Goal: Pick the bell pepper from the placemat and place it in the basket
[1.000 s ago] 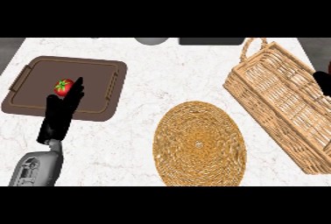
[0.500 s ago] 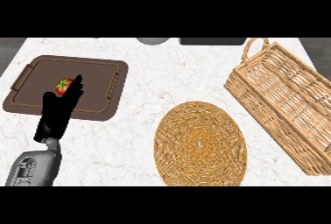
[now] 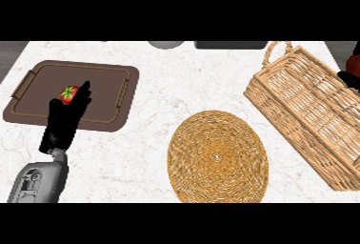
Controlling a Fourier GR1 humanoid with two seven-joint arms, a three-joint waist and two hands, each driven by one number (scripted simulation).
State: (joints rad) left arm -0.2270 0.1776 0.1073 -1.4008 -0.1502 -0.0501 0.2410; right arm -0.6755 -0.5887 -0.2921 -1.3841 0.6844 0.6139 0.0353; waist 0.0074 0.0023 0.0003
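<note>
Left hand (image 3: 67,114) over the brown tray (image 3: 105,119), fingers extended and unclosed, tips beside the tomato (image 3: 69,92).
The tomato lies on the tray at the worktop's (image 3: 162,90) left, partly hidden by the hand; the round woven placemat (image 3: 219,157) carries nothing. A sound grasp likely requires the right hand's fingers to enclose the pepper fully before lifting toward the basket (image 3: 309,109) at right. Right hand (image 3: 350,71) holds the bell pepper at the right edge.
</note>
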